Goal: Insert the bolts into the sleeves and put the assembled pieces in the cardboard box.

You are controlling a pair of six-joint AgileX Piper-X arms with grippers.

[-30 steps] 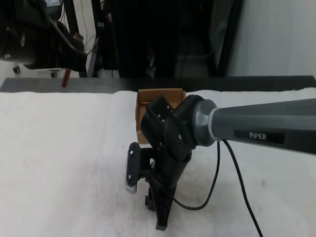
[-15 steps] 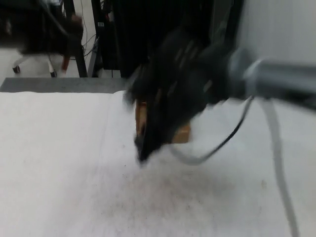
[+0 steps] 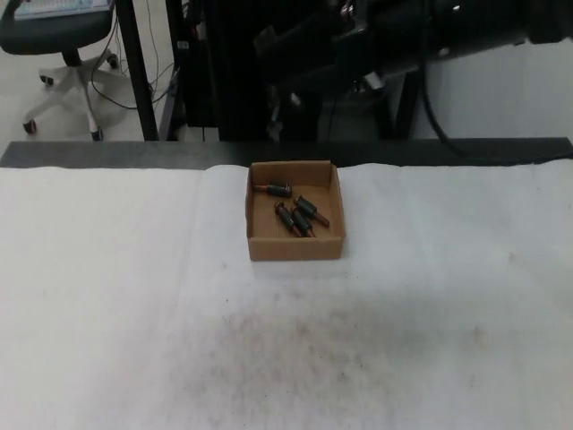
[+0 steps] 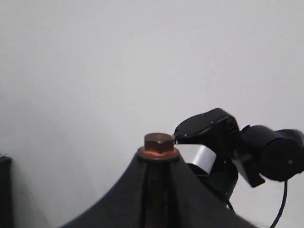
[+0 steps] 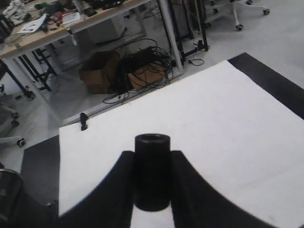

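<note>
My left gripper point(image 4: 158, 166) is shut on a copper bolt point(image 4: 158, 144), whose hex head stands up between the dark fingers in front of a pale wall. The other arm's black wrist point(image 4: 223, 147) hangs a little beyond it. My right gripper point(image 5: 152, 164) is shut on a black sleeve point(image 5: 152, 147), open end up, held high above the white bench. In the high view the cardboard box point(image 3: 295, 248) sits at the middle back of the bench with several assembled pieces point(image 3: 295, 215) lying inside. A dark arm point(image 3: 403, 36) is raised above and behind the box.
White padding point(image 3: 134, 313) covers the bench, with a dark strip point(image 3: 107, 152) along its far edge. Behind it stand black frame posts point(image 3: 130, 63) and an office chair point(image 3: 63, 45). The right wrist view looks down on floor clutter, cables and cardboard boxes point(image 5: 123, 71) past the bench edge.
The arm that was low over the bench in front of the box has swung up and back, uncovering the box. The other arm, at upper left with the bolt, has left the high view.
</note>
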